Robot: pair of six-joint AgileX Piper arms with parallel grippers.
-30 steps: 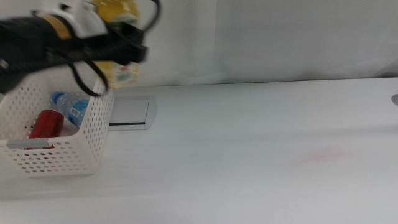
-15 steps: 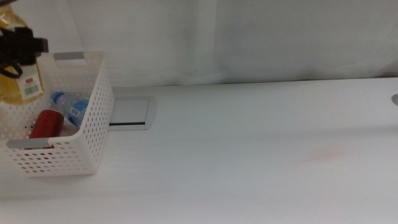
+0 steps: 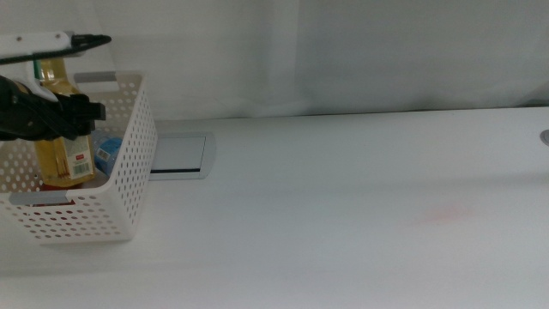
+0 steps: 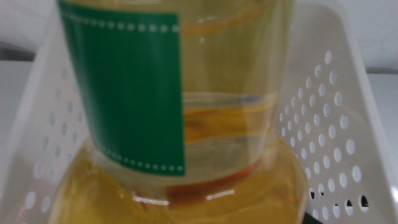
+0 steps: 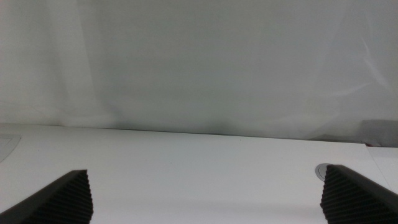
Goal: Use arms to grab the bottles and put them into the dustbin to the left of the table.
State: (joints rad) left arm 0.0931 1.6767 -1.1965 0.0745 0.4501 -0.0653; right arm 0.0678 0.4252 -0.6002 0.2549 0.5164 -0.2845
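Since half a second earlier, the yellow juice bottle [image 3: 62, 129] had been lowered from above the dustbin's [image 3: 129, 163] rim into the basket, pinched by the left tool [image 3: 73, 112]; the right tool [image 5: 205, 199] was spread apart, away from the work. The bottle stood upright, long axis vertical, cap up, beside the water bottle [image 3: 107, 153]. If released from a tilt, it was judged liable to topple against the wall.

The middle view looks forward and down across the table [image 3: 360, 215] toward a pale backdrop, taking in the dustbin [image 3: 94, 202] at its left end. The left wrist camera sits very close to the yellow juice bottle [image 4: 186, 124], inside that dustbin [image 4: 323, 124]. The right wrist camera faces low across the table [image 5: 186, 168] toward the backdrop.
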